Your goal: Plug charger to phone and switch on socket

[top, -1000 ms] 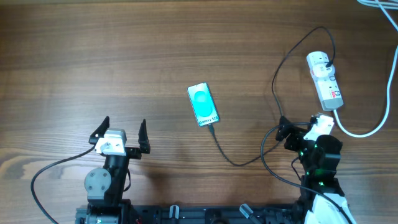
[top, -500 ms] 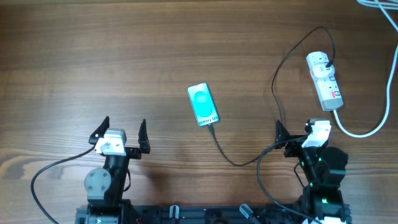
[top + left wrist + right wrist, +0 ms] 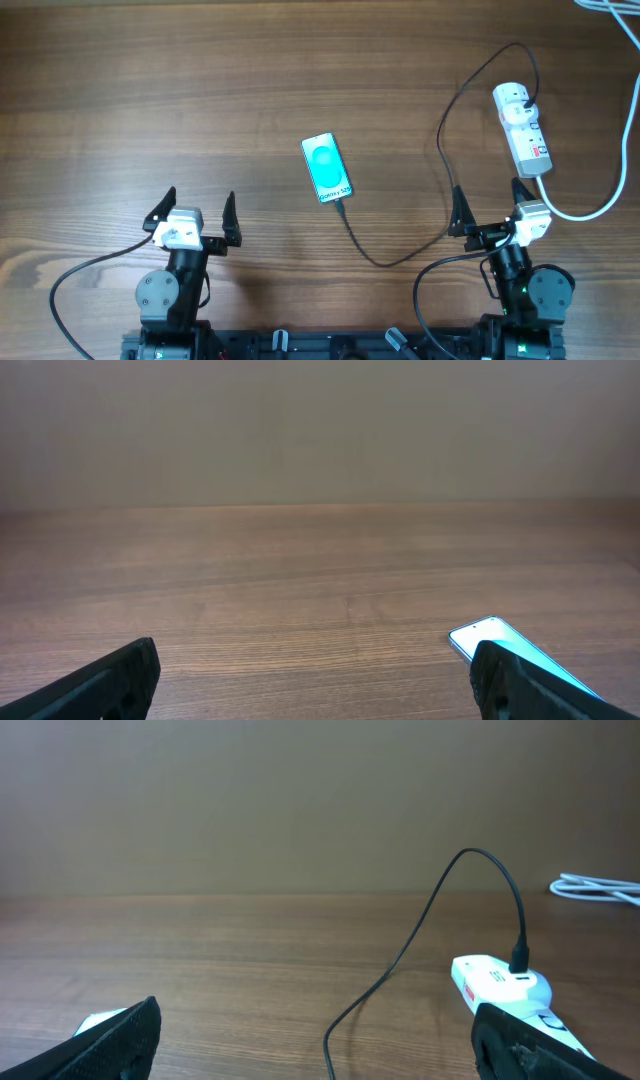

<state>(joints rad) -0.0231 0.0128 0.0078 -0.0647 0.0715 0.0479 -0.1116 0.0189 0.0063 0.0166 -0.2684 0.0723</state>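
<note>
Seems to have charger (image 3: 355, 237) seated in phone (image 3: 327, 167), ahead-left of empty, wide-open right hand (image 3: 487, 205); shows left hand (image 3: 197, 205) open too. Cannot tell switch state on socket (image 3: 522, 130), just ahead-right.

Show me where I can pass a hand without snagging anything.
Bare wood everywhere left of the phone, beyond the left gripper. Crowded on the right: the charger loops between phone and socket, white cord beside it.

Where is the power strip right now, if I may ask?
Overhead, the power strip lies at the far right, just beyond the open right gripper.
</note>
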